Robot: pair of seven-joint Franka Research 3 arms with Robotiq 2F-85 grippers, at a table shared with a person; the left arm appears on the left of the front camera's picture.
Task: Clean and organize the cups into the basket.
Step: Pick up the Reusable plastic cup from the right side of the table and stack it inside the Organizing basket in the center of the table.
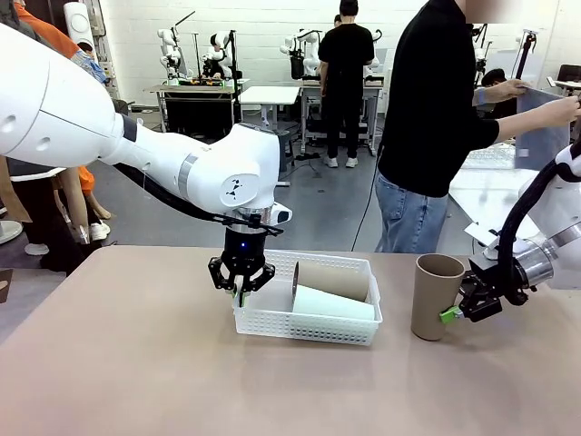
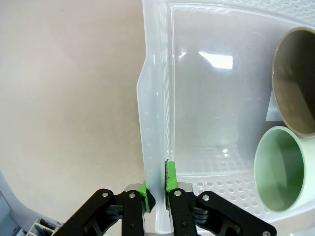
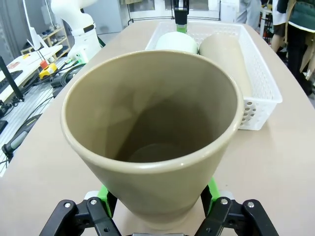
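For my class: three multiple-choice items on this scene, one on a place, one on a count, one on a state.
1. Where is the upright tan kraft paper cup? A on the table, right of the low white perforated plastic basket; B inside that basket; C in a person's hand.
2. How many paper cups lie in the basket? A one; B two; C three.
3. The left gripper is: A open; B holding a cup; C shut on the basket's wall.
1 A, the right gripper holds it there; 2 B, a tan cup and a mint-white cup; 3 C, its green pads pinch the wall.
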